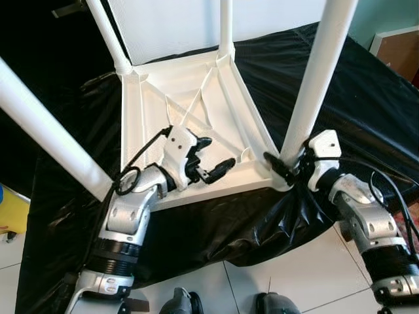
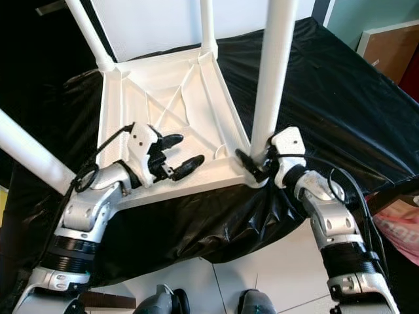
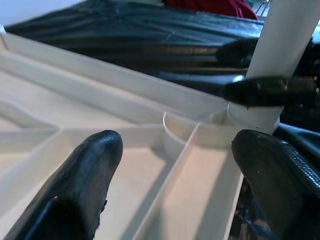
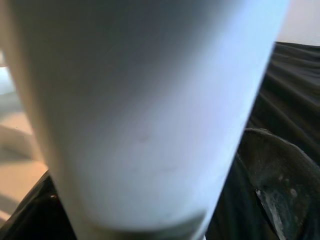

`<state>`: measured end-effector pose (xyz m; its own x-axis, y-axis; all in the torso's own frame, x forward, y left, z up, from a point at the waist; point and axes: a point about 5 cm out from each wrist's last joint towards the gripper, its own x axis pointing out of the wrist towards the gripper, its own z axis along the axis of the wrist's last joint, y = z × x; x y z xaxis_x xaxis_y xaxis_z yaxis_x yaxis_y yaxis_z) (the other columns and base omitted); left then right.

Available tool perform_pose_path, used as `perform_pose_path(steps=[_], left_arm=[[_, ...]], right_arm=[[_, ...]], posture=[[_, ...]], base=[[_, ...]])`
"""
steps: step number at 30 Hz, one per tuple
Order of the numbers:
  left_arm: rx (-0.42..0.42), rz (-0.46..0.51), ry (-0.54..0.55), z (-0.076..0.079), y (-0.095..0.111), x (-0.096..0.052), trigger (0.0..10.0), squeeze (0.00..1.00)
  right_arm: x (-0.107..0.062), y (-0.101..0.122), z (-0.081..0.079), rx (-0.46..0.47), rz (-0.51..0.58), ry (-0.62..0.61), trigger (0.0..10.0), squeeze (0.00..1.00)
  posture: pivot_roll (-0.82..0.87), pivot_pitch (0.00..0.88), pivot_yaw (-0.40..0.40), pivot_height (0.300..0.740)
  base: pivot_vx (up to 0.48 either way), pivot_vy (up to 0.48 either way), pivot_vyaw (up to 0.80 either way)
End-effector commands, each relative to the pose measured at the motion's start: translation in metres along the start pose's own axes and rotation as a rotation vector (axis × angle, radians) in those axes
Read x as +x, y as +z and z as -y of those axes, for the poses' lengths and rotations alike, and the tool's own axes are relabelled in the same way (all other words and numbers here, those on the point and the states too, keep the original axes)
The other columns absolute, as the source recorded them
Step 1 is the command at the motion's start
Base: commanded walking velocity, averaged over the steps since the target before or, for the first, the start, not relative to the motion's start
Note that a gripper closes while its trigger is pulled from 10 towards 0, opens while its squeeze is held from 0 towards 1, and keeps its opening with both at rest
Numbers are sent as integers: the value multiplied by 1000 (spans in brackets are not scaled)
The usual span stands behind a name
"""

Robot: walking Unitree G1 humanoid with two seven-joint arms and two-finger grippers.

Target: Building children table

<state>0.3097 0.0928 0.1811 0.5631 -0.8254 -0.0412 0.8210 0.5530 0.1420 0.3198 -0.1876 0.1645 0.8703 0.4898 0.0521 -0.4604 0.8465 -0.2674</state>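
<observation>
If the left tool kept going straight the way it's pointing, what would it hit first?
Probably the base of the near-right table leg, where the right tool already grips it. The left tool is open over the upturned tabletop, aimed along its ribbed underside toward that corner; depth is uncertain.

Head views evenly lit, bright daylight from above and ahead; white table underside near overexposed, rib detail faint. Black sheet shows soft sheen on folds, far left corner falls to deep shadow. Focus sharp. Left wrist view: near fingertips blurred. Right wrist view: leg soft, bluish cast
</observation>
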Motion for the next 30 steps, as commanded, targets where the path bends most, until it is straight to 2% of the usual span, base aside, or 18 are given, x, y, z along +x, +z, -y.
perform_pose_path(steps=[1,4,5,9,14,19,20,22,23,24,29,30], left_arm=[[-3,-5,101,-5,-2,2,10000,0],[-18,-3,113,-5,-2,5,10000,0],[-44,-9,119,-3,-3,8,10000,0],[-44,-9,119,-3,-3,8,10000,0],[-50,-33,123,4,-6,14,10000,0],[-44,-39,160,3,-10,15,10000,0],[-35,-36,164,3,-9,16,10000,0],[-29,-34,168,4,-9,16,10000,0],[-25,-30,163,6,-10,16,10000,0],[-19,-27,154,8,-10,16,10000,0],[-5,-28,145,12,-11,14,10000,0],[8,-28,142,13,-12,12,10000,0]], right_arm=[[-3,-9,6,2,-35,-57,10000,0],[-3,-9,9,7,-30,-83,10000,0],[-4,-10,4,21,-30,-73,10000,0],[-4,-10,4,21,-30,-73,10000,0],[-3,-11,-11,24,-19,-7,10000,0],[7,0,-12,4,41,17,10000,0],[7,1,-13,-2,47,28,3647,0],[8,1,-13,-6,54,34,3647,0],[8,1,-13,-10,56,36,1843,0],[8,1,-14,-13,58,38,824,0],[8,2,-14,-18,62,39,863,0],[8,4,-14,-20,66,41,0,0]], posture=[[-99,119,58,740],[-101,120,60,740],[-99,123,59,740],[-99,123,59,740],[-97,122,60,740],[-95,121,56,740],[-90,115,50,740],[-90,114,50,740],[-89,112,46,740],[-89,112,46,740],[-89,112,43,740],[-88,112,40,740]], base=[[0,0,0],[0,0,0],[0,0,0],[0,0,0],[0,0,0],[0,0,0],[0,0,0],[0,0,0],[0,0,0],[0,0,0],[0,0,0],[0,0,0]])
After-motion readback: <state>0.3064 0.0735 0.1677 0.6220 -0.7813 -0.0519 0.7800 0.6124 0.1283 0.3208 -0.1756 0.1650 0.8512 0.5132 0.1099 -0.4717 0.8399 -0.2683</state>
